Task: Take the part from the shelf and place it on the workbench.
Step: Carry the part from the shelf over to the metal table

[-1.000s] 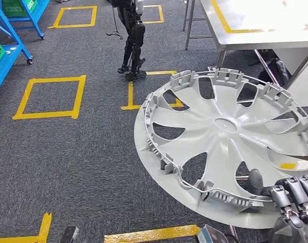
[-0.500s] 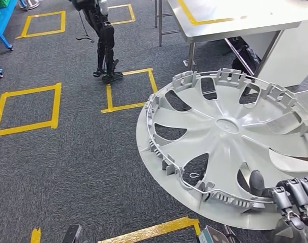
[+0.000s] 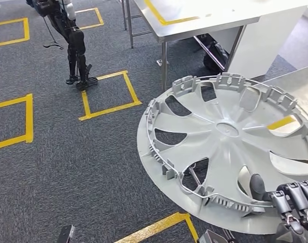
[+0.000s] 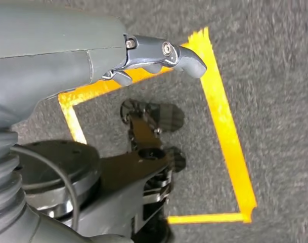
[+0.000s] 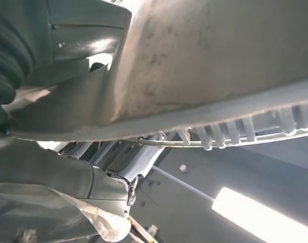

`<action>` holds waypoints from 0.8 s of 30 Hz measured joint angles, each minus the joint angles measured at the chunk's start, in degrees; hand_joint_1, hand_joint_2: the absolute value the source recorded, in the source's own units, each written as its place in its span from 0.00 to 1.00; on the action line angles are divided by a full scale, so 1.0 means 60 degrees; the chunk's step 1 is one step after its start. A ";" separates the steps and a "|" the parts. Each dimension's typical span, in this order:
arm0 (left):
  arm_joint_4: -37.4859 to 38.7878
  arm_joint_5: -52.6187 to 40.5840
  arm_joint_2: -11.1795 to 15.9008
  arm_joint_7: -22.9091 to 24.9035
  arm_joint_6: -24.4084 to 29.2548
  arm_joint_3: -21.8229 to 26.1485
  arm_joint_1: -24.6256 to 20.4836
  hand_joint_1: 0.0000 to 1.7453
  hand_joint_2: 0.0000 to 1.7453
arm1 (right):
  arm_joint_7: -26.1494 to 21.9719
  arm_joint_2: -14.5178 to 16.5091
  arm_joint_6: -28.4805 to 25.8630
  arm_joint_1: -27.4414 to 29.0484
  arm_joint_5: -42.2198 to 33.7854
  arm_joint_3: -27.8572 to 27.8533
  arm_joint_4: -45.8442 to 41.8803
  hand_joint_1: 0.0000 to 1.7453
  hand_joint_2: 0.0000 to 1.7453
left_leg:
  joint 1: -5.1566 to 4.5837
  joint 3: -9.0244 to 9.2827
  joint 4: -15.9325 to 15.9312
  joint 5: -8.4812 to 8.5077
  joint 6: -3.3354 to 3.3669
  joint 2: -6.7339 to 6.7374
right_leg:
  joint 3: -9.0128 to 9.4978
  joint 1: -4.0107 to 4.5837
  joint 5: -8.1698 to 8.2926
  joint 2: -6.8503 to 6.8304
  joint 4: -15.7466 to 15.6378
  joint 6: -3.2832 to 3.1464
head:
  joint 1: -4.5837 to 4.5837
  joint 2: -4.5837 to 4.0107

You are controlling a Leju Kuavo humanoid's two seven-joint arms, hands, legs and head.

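head view, right hand [image 3: 293, 205] fingers gripping hubcap [image 3: 228, 147] rim, ribbed side up, lying near-flat

I'm in a robot test workshop: yellow tape squares [image 3: 106, 93] on grey carpet [image 3: 68, 167], steel surface [image 3: 206, 17], another humanoid [image 3: 74, 45].

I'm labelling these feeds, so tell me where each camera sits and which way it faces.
Head view: high on the body, facing forward and down at the wheel cover, carpet and workbench; the right robot hand grips the cover's near rim.
Left wrist view: behind the left robot hand, looking down at the carpet and yellow tape.
Right wrist view: behind the right robot hand, looking up at the cover's rim.
Shared: head and right wrist views both show the wheel cover.
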 joint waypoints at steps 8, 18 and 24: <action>0.0001 -0.0039 -0.0035 0.0024 -0.0083 0.0150 0.0021 0.00 1.00 | 0.0058 0.0000 0.0000 -0.0011 -0.0001 -0.0015 -0.0016 1.00 1.00 | -0.0038 0.0044 -0.0056 -0.0008 0.0049 0.0869 | -0.0441 0.0006 -0.0380 -0.0951 0.1187 0.0154 | 0.0073 0.0000; -0.0001 -0.0121 -0.0024 0.0021 -0.0112 0.0152 -0.0009 0.00 1.00 | 0.0087 0.0000 0.0000 -0.0024 0.0000 -0.0044 -0.0067 1.00 1.00 | -0.0029 -0.0556 0.1674 -0.1107 -0.0344 0.0559 | 0.0380 0.0037 0.0102 -0.0765 -0.0337 -0.0319 | -0.0016 0.0000; -0.0001 -0.0121 -0.0016 0.0020 -0.0112 0.0151 0.0029 0.00 1.00 | 0.0086 0.0000 0.0000 -0.0018 0.0001 -0.0043 -0.0067 1.00 1.00 | -0.0019 -0.0432 0.1323 -0.0439 -0.0202 0.0153 | 0.0401 0.0090 0.0113 -0.0137 -0.0299 -0.0350 | -0.0016 0.0000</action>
